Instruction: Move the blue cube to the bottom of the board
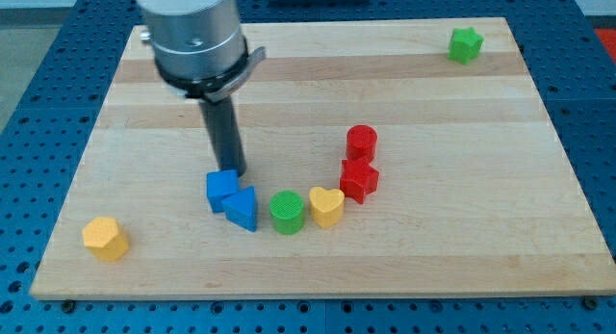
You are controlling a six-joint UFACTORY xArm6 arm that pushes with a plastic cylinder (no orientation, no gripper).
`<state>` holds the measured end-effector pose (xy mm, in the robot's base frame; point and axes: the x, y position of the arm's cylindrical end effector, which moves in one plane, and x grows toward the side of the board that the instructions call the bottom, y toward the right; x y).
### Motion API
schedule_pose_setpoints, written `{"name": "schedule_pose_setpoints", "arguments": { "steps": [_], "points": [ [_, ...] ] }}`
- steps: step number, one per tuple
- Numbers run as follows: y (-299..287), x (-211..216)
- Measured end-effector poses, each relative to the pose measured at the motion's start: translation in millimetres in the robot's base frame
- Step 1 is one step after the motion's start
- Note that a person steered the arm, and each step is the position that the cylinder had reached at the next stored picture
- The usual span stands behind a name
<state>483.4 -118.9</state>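
The blue cube (220, 188) sits on the wooden board (433, 247), left of centre and in the lower half. A blue triangular block (243, 208) touches its lower right side. My tip (232, 170) stands right at the cube's upper right edge, touching or nearly touching it. The dark rod hangs from the grey arm body (192, 31) at the view's top left.
To the right of the blue blocks lie a green cylinder (286, 212), a yellow heart (326, 206), a red star-shaped block (359, 179) and a red cylinder (361, 141) in an arc. A yellow hexagonal block (105, 238) is at bottom left. A green block (465, 45) is at top right.
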Motion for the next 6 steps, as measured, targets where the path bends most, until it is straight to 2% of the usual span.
{"name": "schedule_pose_setpoints", "arguments": {
  "steps": [1,2,3,5,6],
  "points": [
    [-21.9,13.9],
    [-12.1,10.2],
    [40.8,7.4],
    [39.2,7.4],
    [15.4,7.5]
  ]
}}
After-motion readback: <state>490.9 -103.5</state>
